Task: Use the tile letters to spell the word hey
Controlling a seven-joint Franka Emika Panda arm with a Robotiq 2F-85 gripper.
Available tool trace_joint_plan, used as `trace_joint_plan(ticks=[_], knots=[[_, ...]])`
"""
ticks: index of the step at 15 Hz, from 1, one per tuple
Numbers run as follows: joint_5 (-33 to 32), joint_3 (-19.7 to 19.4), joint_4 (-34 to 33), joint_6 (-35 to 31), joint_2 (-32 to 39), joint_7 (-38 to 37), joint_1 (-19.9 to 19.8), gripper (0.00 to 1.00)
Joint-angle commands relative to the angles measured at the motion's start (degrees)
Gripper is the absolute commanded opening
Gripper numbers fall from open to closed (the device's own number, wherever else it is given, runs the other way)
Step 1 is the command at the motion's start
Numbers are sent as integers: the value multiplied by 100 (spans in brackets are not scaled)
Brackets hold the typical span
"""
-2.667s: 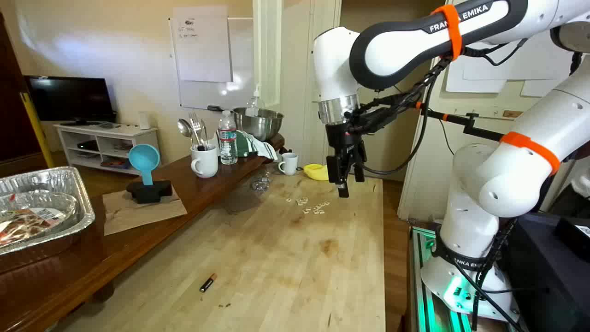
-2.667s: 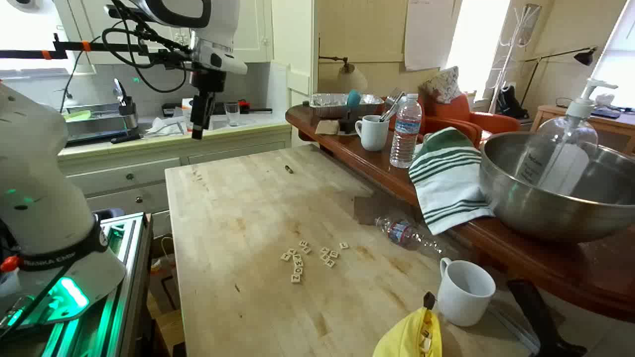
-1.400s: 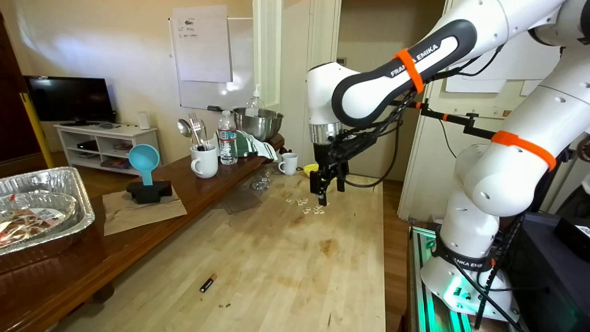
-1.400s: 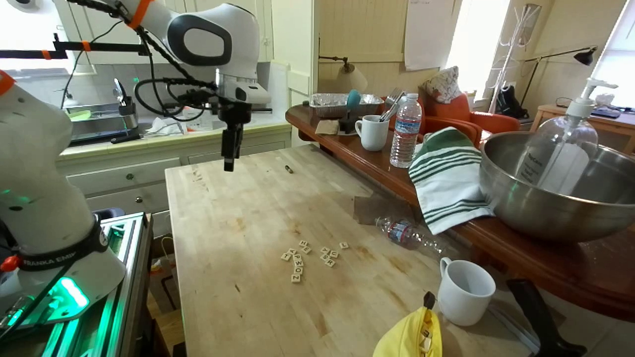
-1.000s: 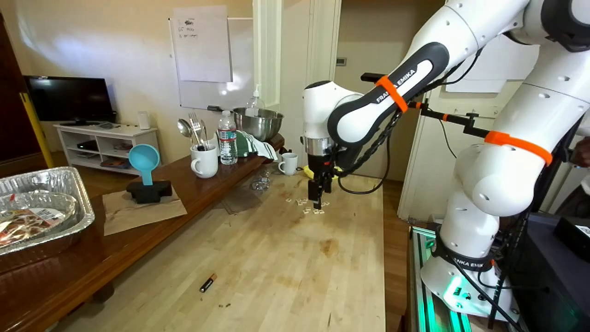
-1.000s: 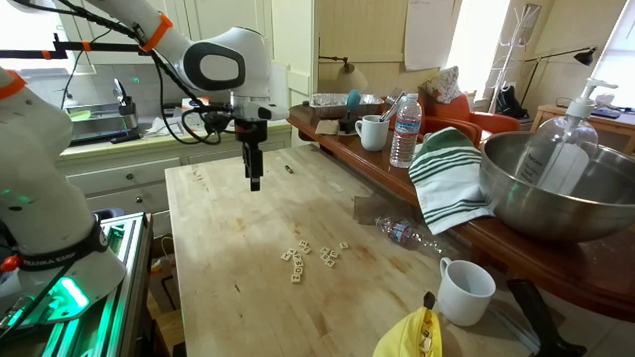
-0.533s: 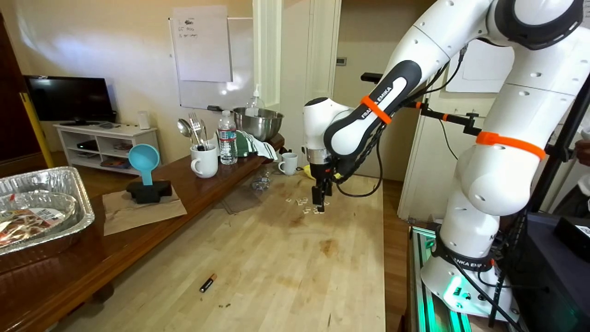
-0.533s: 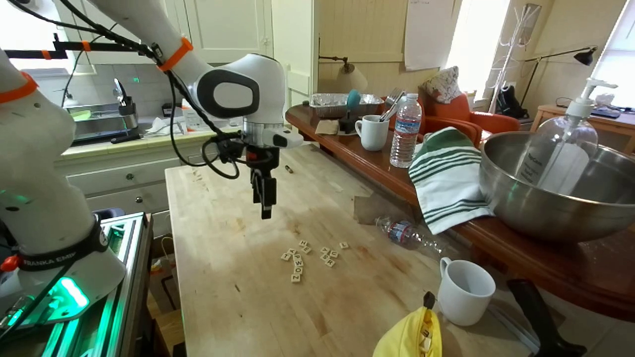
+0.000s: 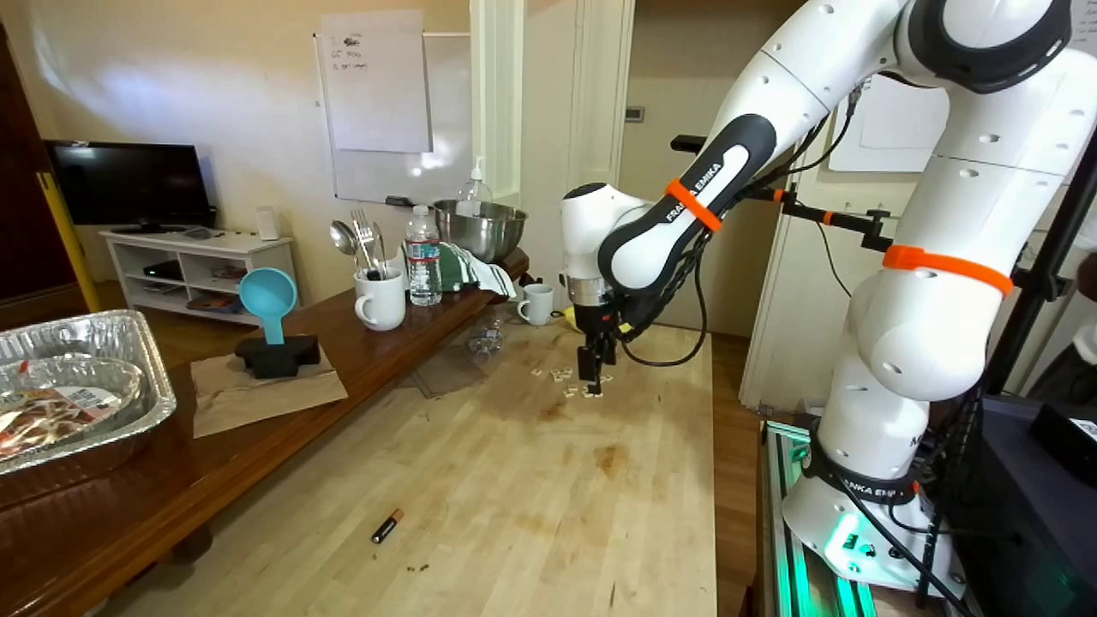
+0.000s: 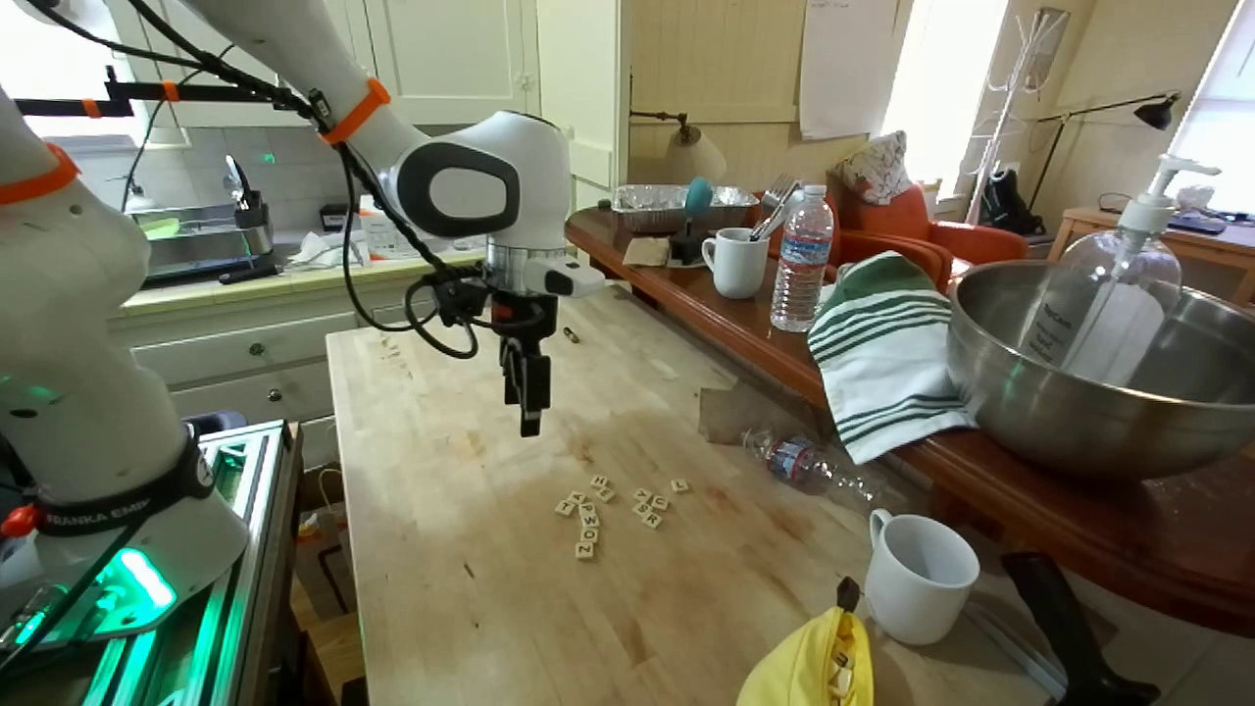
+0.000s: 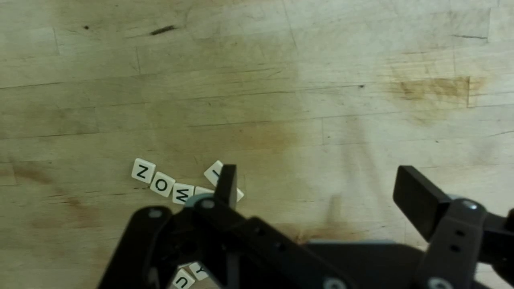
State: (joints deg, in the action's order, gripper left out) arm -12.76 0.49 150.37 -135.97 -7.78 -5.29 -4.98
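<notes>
In an exterior view, my tool [image 10: 522,416] hangs above the table [image 10: 441,588], pointing down. It is released: my wrist view shows its fingers [image 11: 419,200] spread wide, with table wood between them. Farther back lies a battery [image 10: 572,335]. Next come the tile letters [image 10: 588,534], flat on the table: a bent row with a few loose ones about its far end, then a cluster of four, then a single one apart. From my wrist, one finger hides part of that row. Further right, a clear bottle [image 10: 792,459] lies on its side by the raised counter [image 10: 1108,534]; a yellow pouch [image 10: 799,667] and an upright white mug [image 10: 927,588] sit near it. Rightmost, a steel bowl [image 10: 1088,422] stands on the counter.
</notes>
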Motion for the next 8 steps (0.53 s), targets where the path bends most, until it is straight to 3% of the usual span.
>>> trace_joint_plan(ticks=[1, 5, 8], knots=[[-66, -116, 23, -378, 119, 72, 20, 100], [-178, -196, 65, -1204, 337, 120, -22, 100], [125, -308, 43, -1576, 591, 706, 23, 100]])
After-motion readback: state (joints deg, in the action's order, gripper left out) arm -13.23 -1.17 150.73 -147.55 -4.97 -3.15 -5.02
